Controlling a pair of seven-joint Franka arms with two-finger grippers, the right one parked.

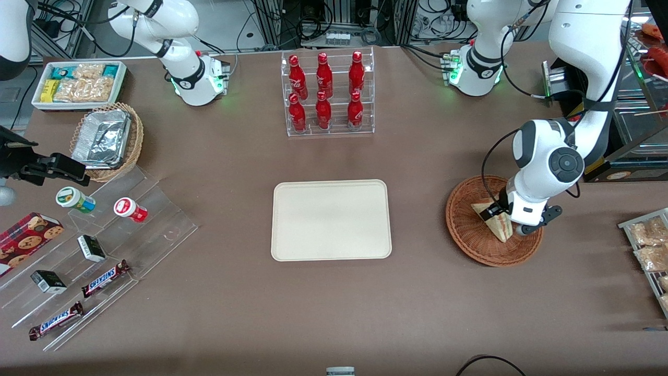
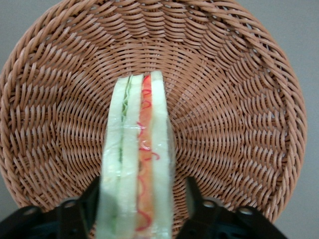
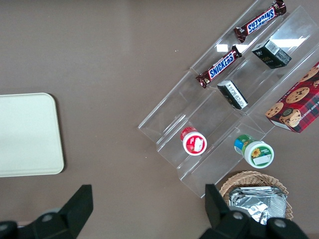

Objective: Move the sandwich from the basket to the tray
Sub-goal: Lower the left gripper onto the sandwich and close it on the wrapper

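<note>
Pincer straddling the sandwich in the wicker basket

The left arm's pincer (image 1: 502, 218) is held above the floor of the reddish-brown woven basket (image 1: 469, 235) at the working arm's end of the brown counter (image 1: 334, 313), its fingers (image 2: 193, 199) standing apart on either side of the clear-wrapped sandwich (image 2: 137, 159); whether they are pressing the wrap cannot be told. The sandwich is standing on edge on the basket floor, showing pale bread with green and red-orange filling layers between. The cream-beige tray (image 1: 331, 220) is lying flat at mid-counter, well apart from the basket. Farther from the front camera than the tray, a clear rack of red bottles (image 1: 326, 94) is standing upright.
</note>
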